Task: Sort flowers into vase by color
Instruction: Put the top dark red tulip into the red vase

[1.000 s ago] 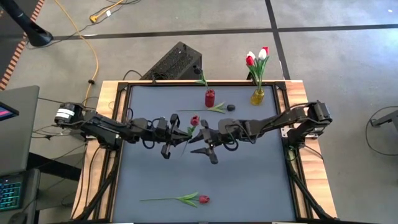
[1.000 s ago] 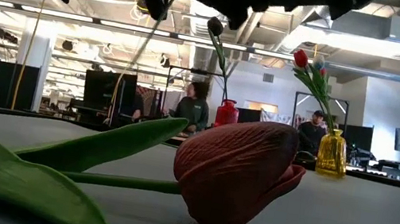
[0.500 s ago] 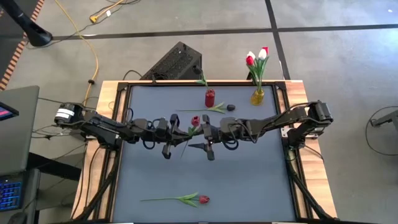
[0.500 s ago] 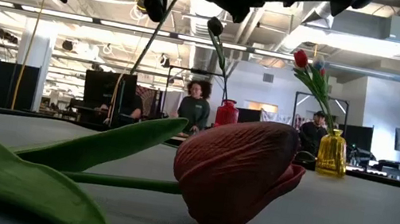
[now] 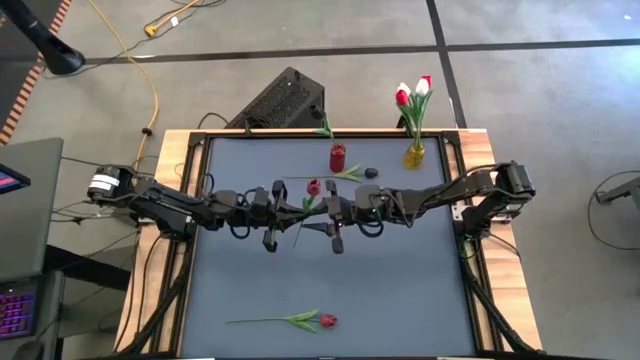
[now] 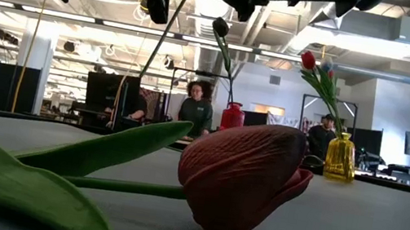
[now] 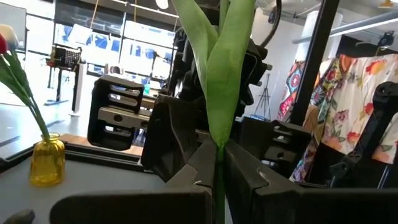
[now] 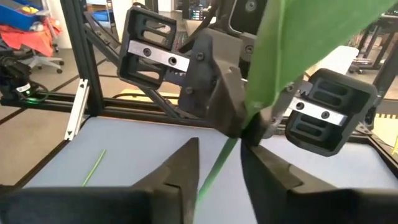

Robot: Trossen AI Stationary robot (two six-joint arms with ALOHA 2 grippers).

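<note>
My left gripper (image 5: 292,213) is over the table's middle, shut on a red tulip (image 5: 313,187) with a thin green stem and leaf. My right gripper (image 5: 318,232) faces it from the right, open. In the right wrist view its fingers (image 8: 186,163) stand on either side of the stem (image 8: 217,169), with a gap showing. A red vase (image 5: 338,157) holds a dark tulip (image 6: 220,26). A yellow vase (image 5: 413,155) holds red and white tulips (image 5: 412,92). A dark-headed tulip (image 5: 371,172) lies flat near the red vase. Another red tulip (image 5: 326,321) lies by the near edge. My left gripper (image 7: 219,171) pinches the red tulip's stem just below its leaf (image 7: 219,155) between the two fingers. The fingers come level from the table's left and lie across the stem. The tulip is lifted clear and tilted, its lower stem (image 6: 159,38) slanting down below the fingers.
Both vases stand near the far edge. The table's grey mat (image 5: 400,290) shows bare between the arms and the near tulip. A dark box (image 5: 280,100) sits beyond the far edge, just left of its middle. In the low view, people sit in the room beyond the table.
My right gripper has moved a little toward the far edge and toward my left gripper, and its open fingers now stand around the held stem. The tulip has stayed lifted in my left gripper.
</note>
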